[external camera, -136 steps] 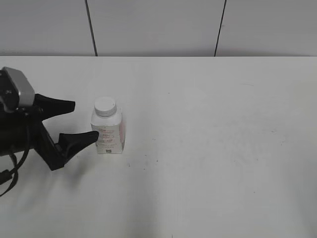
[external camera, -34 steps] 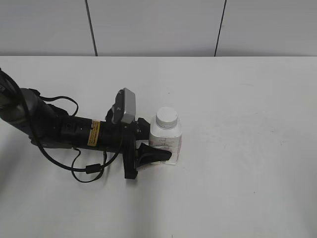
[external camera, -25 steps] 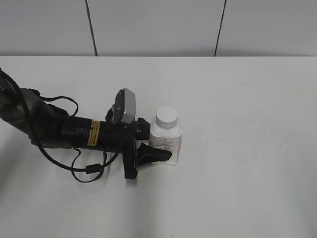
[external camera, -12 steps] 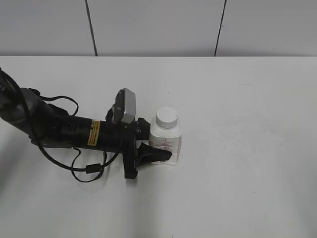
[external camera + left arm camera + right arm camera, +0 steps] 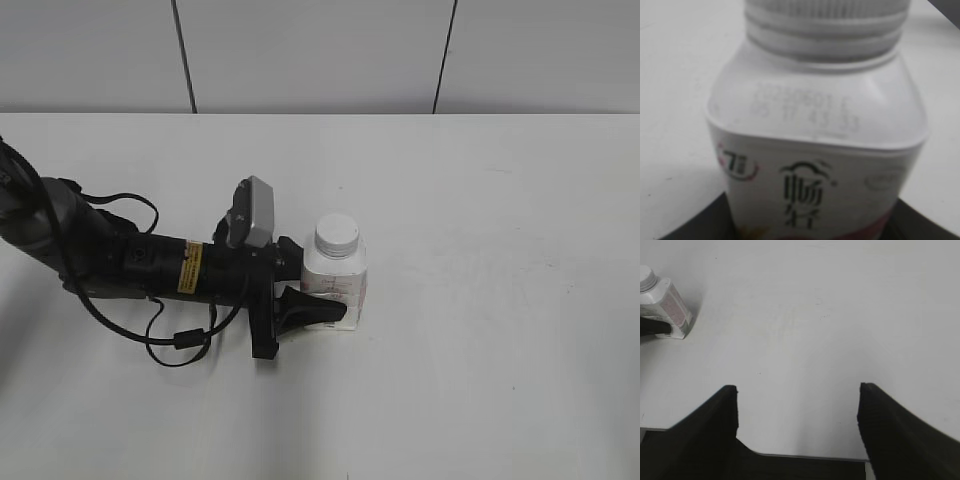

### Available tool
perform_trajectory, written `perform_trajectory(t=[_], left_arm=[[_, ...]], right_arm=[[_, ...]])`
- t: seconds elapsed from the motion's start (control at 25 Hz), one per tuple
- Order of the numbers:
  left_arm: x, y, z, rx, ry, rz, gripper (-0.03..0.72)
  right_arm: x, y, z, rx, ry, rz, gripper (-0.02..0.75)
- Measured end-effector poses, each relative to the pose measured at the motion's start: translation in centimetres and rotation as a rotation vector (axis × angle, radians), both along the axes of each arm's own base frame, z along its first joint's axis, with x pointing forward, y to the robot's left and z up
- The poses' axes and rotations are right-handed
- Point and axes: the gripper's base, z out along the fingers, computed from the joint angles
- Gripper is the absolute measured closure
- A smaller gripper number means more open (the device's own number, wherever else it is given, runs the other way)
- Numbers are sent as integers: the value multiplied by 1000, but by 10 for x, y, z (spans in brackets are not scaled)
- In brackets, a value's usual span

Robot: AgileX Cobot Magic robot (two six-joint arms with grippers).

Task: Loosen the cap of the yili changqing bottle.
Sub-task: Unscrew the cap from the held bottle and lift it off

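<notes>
The yili changqing bottle [image 5: 336, 282] stands upright on the white table, with its white cap [image 5: 336, 235] screwed on its neck. My left gripper [image 5: 328, 296] reaches in from the left and is shut on the bottle's lower body, one finger in front and one behind. In the left wrist view the bottle [image 5: 815, 145] fills the frame, the cap's ribbed edge [image 5: 825, 15] is at the top, and the gripper's [image 5: 810, 231] dark fingers sit at the bottom corners. My right gripper [image 5: 797, 387] is open and empty over bare table. The bottle [image 5: 667, 307] is far off at its upper left.
The white table [image 5: 480, 250] stretches to the right of the bottle and ends at a grey panelled wall [image 5: 320, 55] at the back. The left arm and its looped cables [image 5: 150, 275] lie across the table's left side.
Since 5.4 s ago the left arm and the bottle have moved right toward the table's middle, with the fingers now around the bottle. Over the last 1.4 s nothing has visibly moved.
</notes>
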Motion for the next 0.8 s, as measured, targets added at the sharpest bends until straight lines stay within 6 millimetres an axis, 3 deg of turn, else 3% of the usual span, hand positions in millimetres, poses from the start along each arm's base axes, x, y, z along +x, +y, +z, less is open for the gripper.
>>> perform_trajectory(t=[0.36, 0.6, 0.8], left_arm=[[0, 0, 0, 0, 0, 2, 331], [0, 0, 0, 0, 0, 2, 333], [0, 0, 0, 0, 0, 3, 333]], right_arm=[[13, -1, 4, -21, 73, -16, 152], [52, 2, 23, -36, 218, -14, 152], [99, 10, 40, -6, 362, 2, 152]])
